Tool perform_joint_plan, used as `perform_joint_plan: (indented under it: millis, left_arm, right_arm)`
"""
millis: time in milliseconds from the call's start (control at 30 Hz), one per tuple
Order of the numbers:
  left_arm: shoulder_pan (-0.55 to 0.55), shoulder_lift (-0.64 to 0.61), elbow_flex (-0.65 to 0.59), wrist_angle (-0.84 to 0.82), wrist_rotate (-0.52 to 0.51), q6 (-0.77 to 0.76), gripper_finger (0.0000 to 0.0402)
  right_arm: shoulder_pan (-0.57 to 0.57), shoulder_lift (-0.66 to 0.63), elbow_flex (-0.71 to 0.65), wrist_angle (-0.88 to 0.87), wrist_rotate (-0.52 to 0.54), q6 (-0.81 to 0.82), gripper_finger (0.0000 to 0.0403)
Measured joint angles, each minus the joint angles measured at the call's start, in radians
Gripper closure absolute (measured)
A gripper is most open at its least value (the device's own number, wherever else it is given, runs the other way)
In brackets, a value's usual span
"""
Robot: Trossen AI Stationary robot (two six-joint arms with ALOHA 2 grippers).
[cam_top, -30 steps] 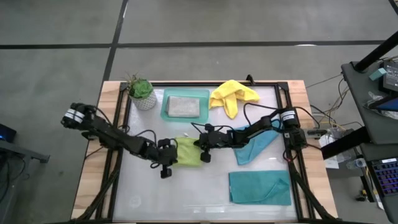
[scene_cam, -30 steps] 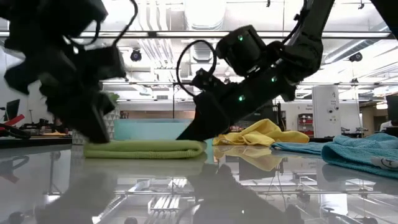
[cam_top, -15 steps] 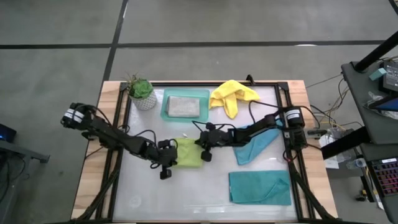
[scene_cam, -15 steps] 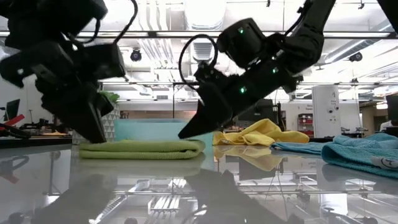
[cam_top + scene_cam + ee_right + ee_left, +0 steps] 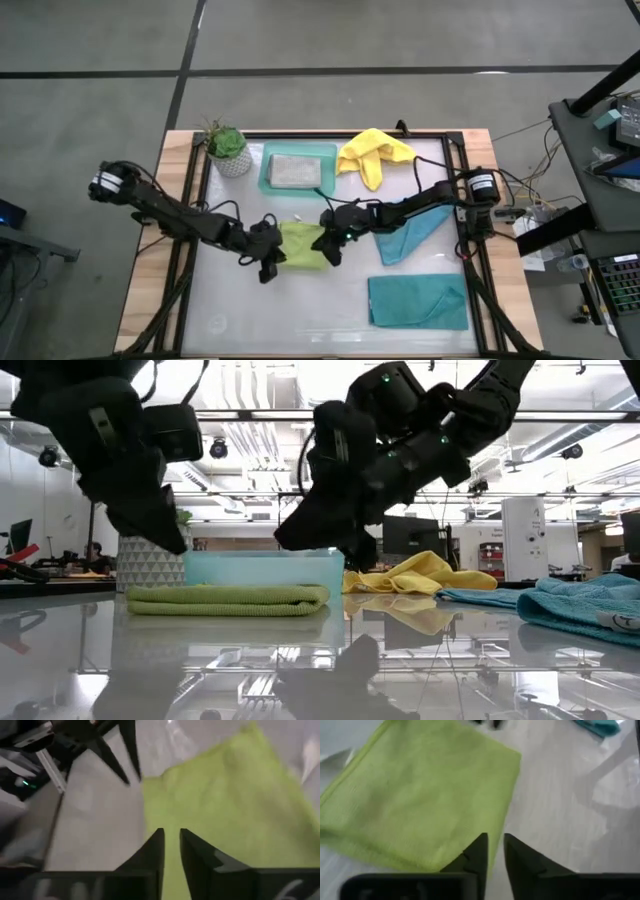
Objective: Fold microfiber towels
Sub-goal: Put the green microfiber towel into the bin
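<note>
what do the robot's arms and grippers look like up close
Both arms are black, jointed and slim, with looping black cables along them. Each base joint carries a white-and-black banded cylinder. The left gripper and right gripper each end in two thin, tapering dark fingers. Small green lights glow on the right arm's wrist.

The folded lime towel (image 5: 303,244) sits mid-surface, hemmed by the left hand (image 5: 270,262) at one edge and the right hand (image 5: 331,250) at the other, both raised just above it with fingers a small gap apart. Behind it the tray (image 5: 298,171), plant (image 5: 227,148) and yellow towel (image 5: 373,154) crowd the far edge, and two teal towels (image 5: 417,302) fill the right side. The surface (image 5: 250,310) in front of the lime towel, toward the near left corner, lies bare.
</note>
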Motion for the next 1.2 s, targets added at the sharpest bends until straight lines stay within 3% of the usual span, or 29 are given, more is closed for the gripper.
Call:
perform_joint_plan:
  millis: [167,267,500,667,833,1200]
  left_arm:
    - [-0.001,-0.059,-0.017,-0.007,-0.011,-0.039,0.0276]
    - [0.0,-0.049,-0.03,-0.012,-0.093,-0.042,0.0245]
    - [0.002,0.064,-0.031,-0.009,-0.214,-0.04,0.0229]
    - [0.002,0.149,-0.031,-0.001,-0.223,-0.066,0.0229]
    - [0.002,0.205,-0.027,0.04,-0.243,-0.085,0.0229]
    - [0.003,0.201,-0.029,0.059,-0.227,-0.085,0.0229]
  right_arm:
    - [0.008,-0.01,0.011,-0.134,-0.042,0.208,0.0281]
    - [0.009,-0.01,0.011,-0.202,-0.033,0.259,0.0248]
    - [0.01,-0.01,0.011,-0.263,0.05,0.298,0.0195]
    - [0.01,-0.005,0.01,-0.262,0.135,0.292,0.0183]
    - [0.013,0.041,0.012,-0.184,0.139,0.312,0.0183]
    - [0.014,0.078,0.017,-0.094,0.146,0.272,0.019]
